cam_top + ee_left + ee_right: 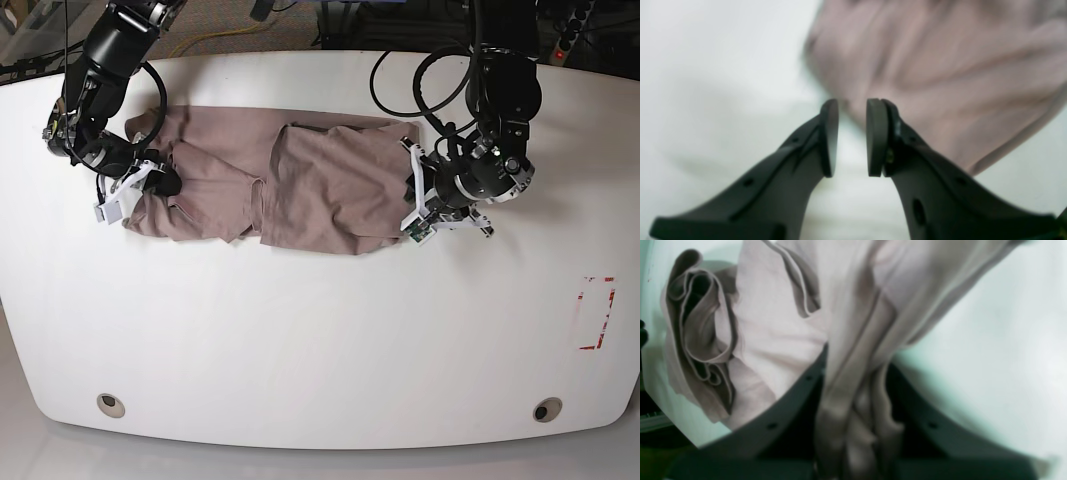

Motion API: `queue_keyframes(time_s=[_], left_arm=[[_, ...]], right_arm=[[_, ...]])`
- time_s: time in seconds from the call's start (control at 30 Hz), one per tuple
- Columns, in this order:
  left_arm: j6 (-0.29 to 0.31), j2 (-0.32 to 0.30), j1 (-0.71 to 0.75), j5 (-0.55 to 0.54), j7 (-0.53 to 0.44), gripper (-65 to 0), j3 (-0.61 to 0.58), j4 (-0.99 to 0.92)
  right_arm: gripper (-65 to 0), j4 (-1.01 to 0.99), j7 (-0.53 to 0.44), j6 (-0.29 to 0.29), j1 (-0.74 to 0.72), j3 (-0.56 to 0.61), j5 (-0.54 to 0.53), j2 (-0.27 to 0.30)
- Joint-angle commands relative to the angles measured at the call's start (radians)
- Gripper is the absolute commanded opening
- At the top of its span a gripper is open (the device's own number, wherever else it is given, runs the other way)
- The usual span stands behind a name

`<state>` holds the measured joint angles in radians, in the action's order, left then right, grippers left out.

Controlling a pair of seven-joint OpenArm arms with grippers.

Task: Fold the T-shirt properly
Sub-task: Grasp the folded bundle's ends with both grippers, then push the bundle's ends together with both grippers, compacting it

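The mauve-brown T-shirt (300,190) lies crumpled and spread sideways across the far part of the white table (300,330). My right gripper (165,183) is at the shirt's left end in the base view. In the right wrist view a bunched fold of the T-shirt (773,333) runs between the fingers of the right gripper (855,363), which is shut on it. My left gripper (408,195) sits at the shirt's right edge. In its wrist view the left gripper (851,136) shows a narrow gap with only table in it, and the T-shirt (940,83) lies just beyond the right pad.
A red rectangular marking (595,312) is on the table near its right edge. Two round holes (111,404) (546,409) sit by the front edge. Cables and equipment lie behind the table's far edge.
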<state>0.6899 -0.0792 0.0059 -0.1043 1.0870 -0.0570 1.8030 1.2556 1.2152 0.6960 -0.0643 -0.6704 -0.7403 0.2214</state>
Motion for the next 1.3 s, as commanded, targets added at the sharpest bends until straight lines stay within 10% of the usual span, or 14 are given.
queue_keyframes(time_s=[0.0, 0.83, 1.27], left_arm=[[0.001, 0.005, -0.016, -0.019, -0.029, -52.5, 0.001, 0.004], [-0.008, 0.049, -0.042, -0.012, -0.141, -52.8, -0.007, -0.288], [-0.008, 0.069, -0.042, -0.01, -0.143, -52.8, -0.007, -0.323]], right_arm=[[-65.0, 0.042, -0.011, 0.002, -0.012, 0.001, -0.022, 0.023], [-65.0, 0.568, 0.019, 0.002, 0.116, 0.123, -0.029, 0.022], [-65.0, 0.708, 0.124, 0.002, 0.059, 0.214, -0.028, -0.116]])
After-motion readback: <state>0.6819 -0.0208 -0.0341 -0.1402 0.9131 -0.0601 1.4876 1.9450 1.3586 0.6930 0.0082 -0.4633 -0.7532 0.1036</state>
